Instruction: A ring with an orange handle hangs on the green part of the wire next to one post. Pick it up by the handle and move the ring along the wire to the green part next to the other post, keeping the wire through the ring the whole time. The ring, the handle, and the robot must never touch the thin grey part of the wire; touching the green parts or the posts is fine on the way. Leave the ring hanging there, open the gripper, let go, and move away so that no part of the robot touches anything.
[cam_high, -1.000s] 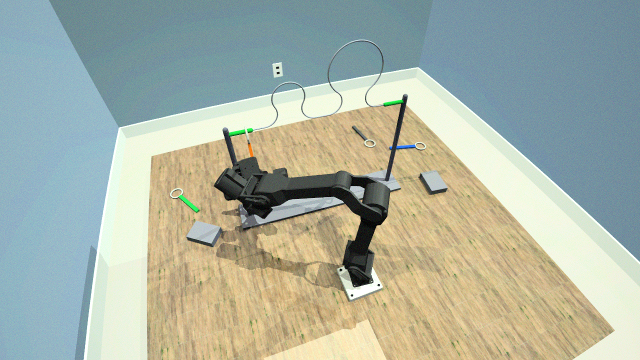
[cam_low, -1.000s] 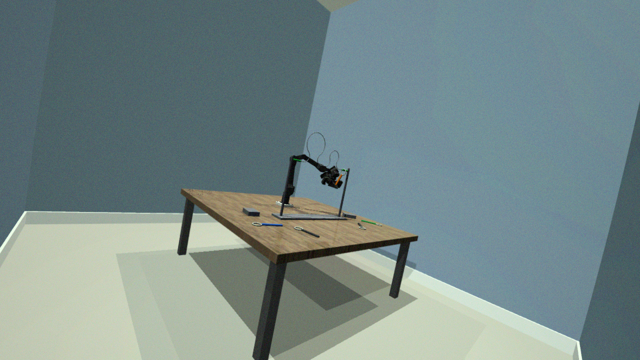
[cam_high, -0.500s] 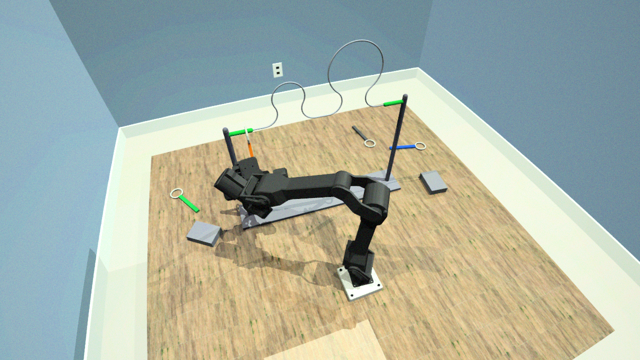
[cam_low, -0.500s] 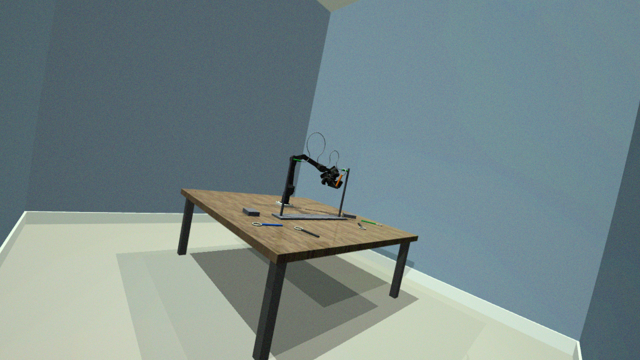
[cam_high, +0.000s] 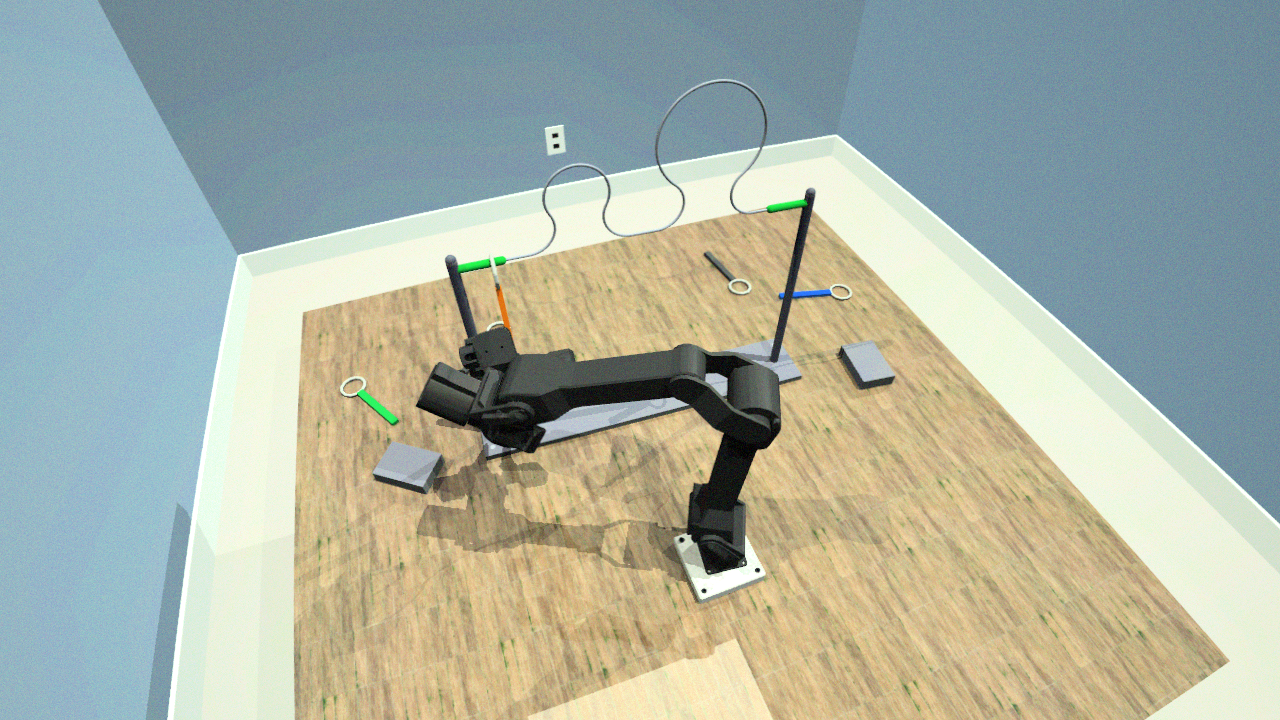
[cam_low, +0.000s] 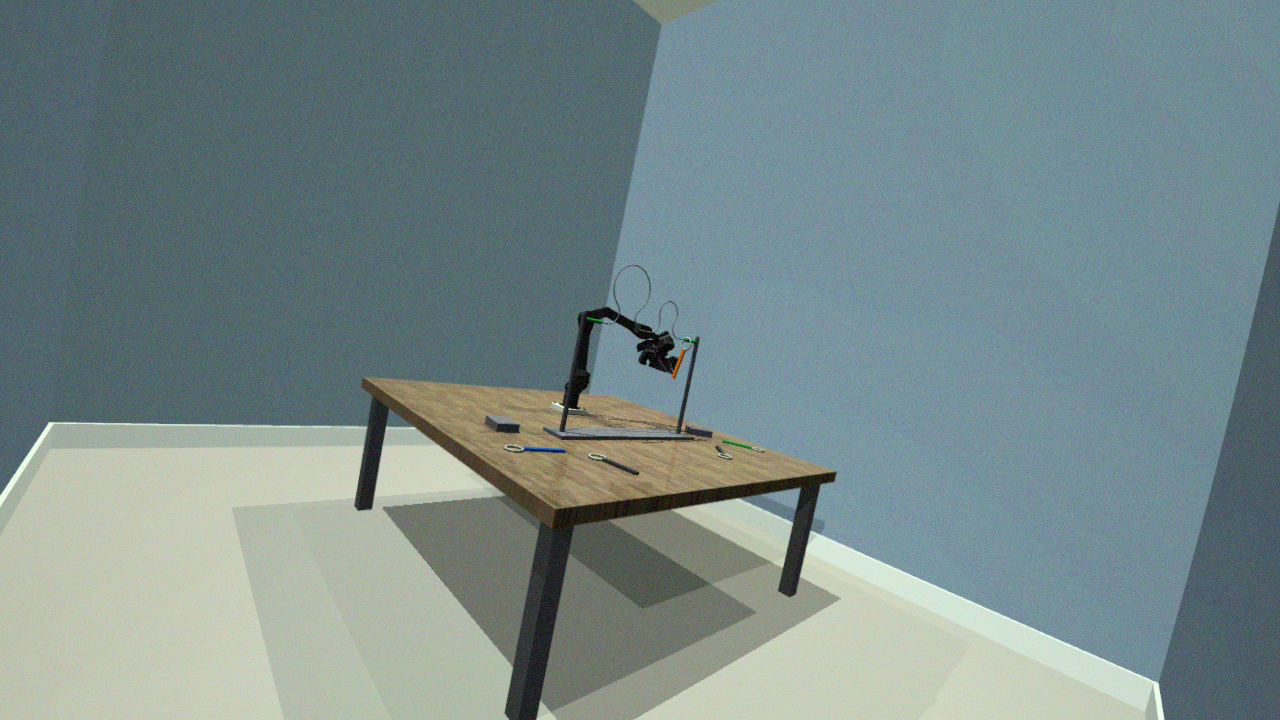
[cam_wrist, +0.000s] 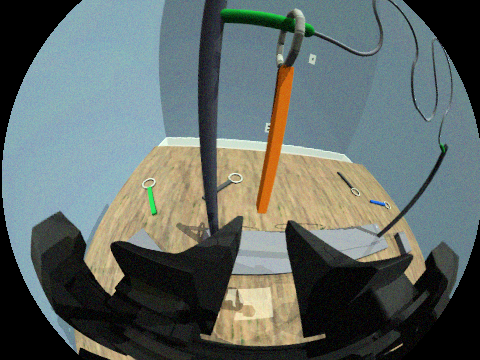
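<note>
The ring (cam_high: 493, 271) (cam_wrist: 300, 31) hangs around the green part (cam_high: 474, 265) (cam_wrist: 245, 18) of the wire, near its inner end, beside the left post (cam_high: 460, 300) (cam_wrist: 207, 100). Its orange handle (cam_high: 503, 307) (cam_low: 679, 361) (cam_wrist: 277, 135) hangs down, slightly slanted. My gripper (cam_wrist: 264, 223) is open, with nothing between its fingers. In the wrist view the handle's lower end shows just beyond the gap between the fingertips. The top view hides the fingertips behind the gripper's body. The other green part (cam_high: 785, 206) (cam_wrist: 443, 148) joins the right post (cam_high: 792, 277) (cam_low: 572, 376).
The thin grey wire (cam_high: 580, 164) rises in a small and a large loop between the posts. Grey blocks (cam_high: 408, 467) (cam_high: 866, 365) lie near both ends of the base plate (cam_high: 787, 367). Green (cam_high: 377, 407), dark (cam_high: 718, 265) and blue (cam_high: 807, 293) handled rings lie on the table.
</note>
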